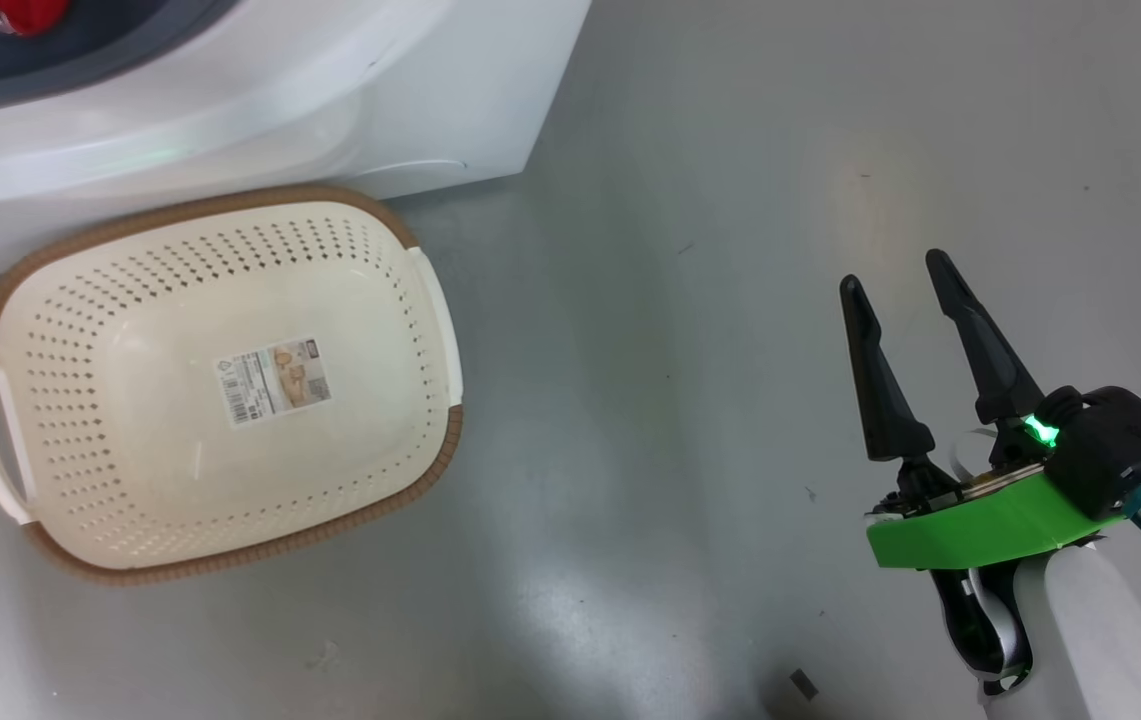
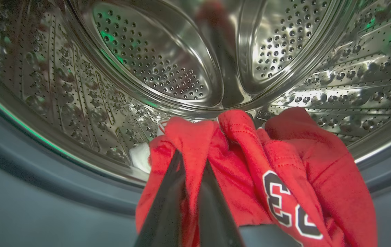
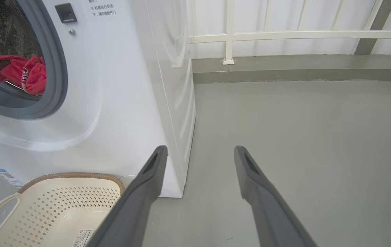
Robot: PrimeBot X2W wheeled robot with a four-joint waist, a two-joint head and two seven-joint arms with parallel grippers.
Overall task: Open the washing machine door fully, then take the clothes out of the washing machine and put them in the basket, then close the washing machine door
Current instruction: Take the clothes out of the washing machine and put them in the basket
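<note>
Though glossy, grey floor (image 1: 680, 400) beneath basket (image 1: 80, 400).

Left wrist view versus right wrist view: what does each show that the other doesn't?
Left wrist view: the steel drum's inside up close, with the left end effector shut on a fold of the red clothes. Right wrist view: the open right end effector, the cream basket, the grey floor and a white railing. Shared: the clothes at the drum mouth and the grey gasket.
</note>
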